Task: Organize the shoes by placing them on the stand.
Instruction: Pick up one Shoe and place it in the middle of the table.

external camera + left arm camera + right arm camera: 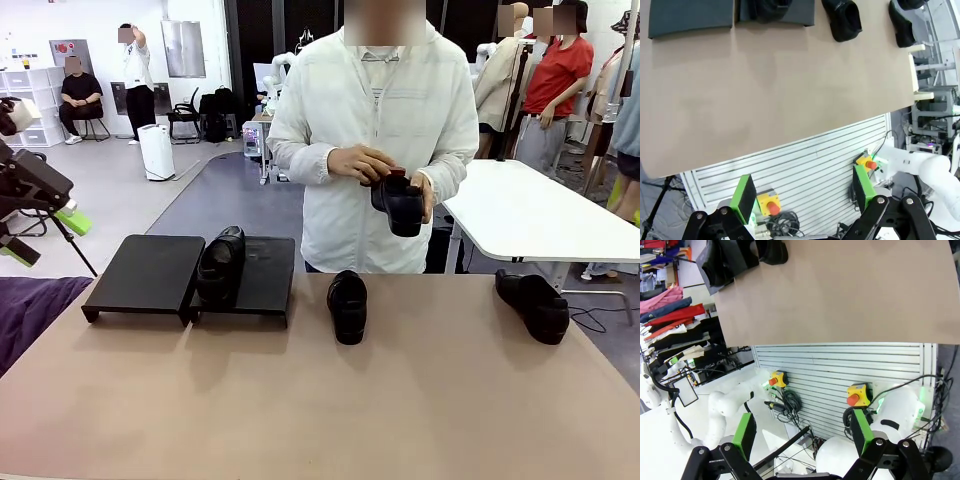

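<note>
Tan table top, busy lab behind. Left gripper hangs high off the near edge, fingers spread fully, nothing held; parked, probably leaving room for the person. Stand sits far left of centre, left panel bare. Shoe one is on the right panel by the seam, long axis near-to-far, toe apparently away from the robot. Shoe two is on the table just right of the stand, same axis, not yet racked. Person's hands grip shoe three at waist height beyond the far edge, heel tipped down, likely about to place it. Shoe four lies well right, diagonal. Right gripper is also wide open, empty.
</note>
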